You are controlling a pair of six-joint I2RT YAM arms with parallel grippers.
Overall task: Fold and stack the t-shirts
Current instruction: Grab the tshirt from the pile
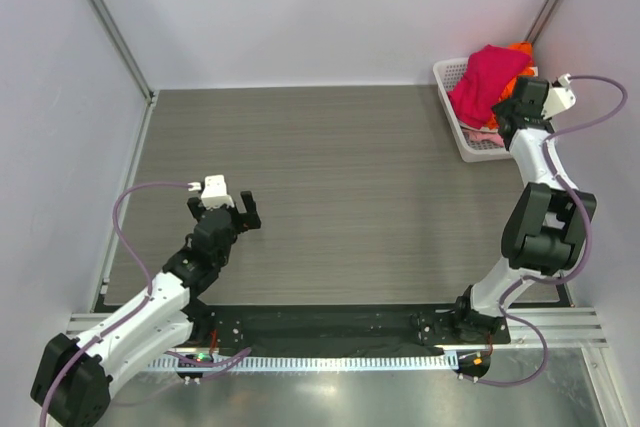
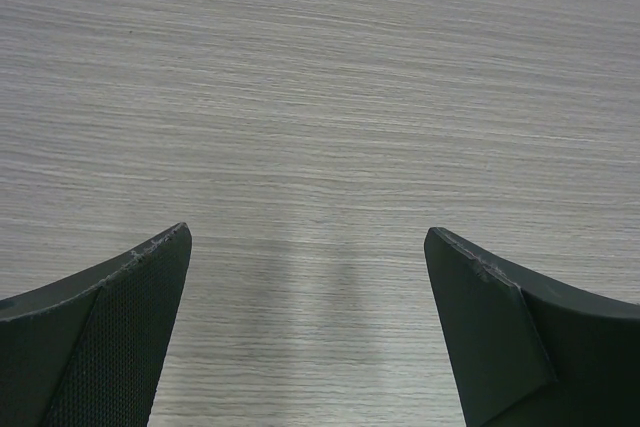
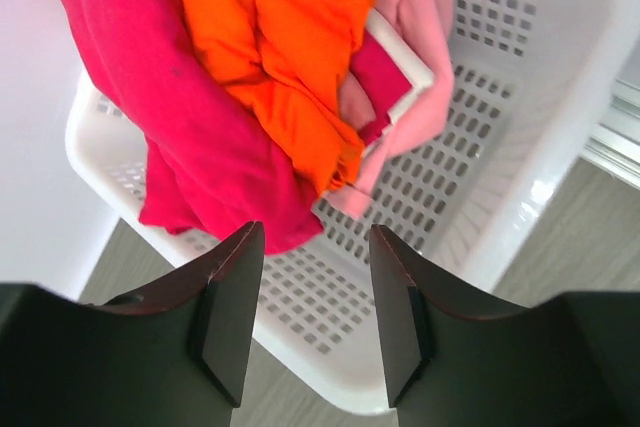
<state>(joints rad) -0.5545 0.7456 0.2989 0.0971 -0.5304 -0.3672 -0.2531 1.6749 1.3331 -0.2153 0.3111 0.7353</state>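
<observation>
Several crumpled t-shirts lie in a white lattice basket (image 1: 462, 130) at the far right of the table. A magenta shirt (image 1: 487, 77) is on top, with an orange shirt (image 1: 520, 49) behind it and a pink one (image 1: 487, 136) below. In the right wrist view the magenta shirt (image 3: 150, 97), the orange shirt (image 3: 290, 47) and the pale pink shirt (image 3: 410, 67) hang over the basket (image 3: 520, 147). My right gripper (image 3: 315, 242) is open and empty, above the basket's near part and short of the shirts. My left gripper (image 2: 305, 242) is open and empty above bare table, at the near left (image 1: 232, 209).
The grey wood-grain table (image 1: 330, 177) has white walls at the back and sides. The basket stands against the right wall. A metal rail (image 1: 340, 332) with the arm bases runs along the near edge.
</observation>
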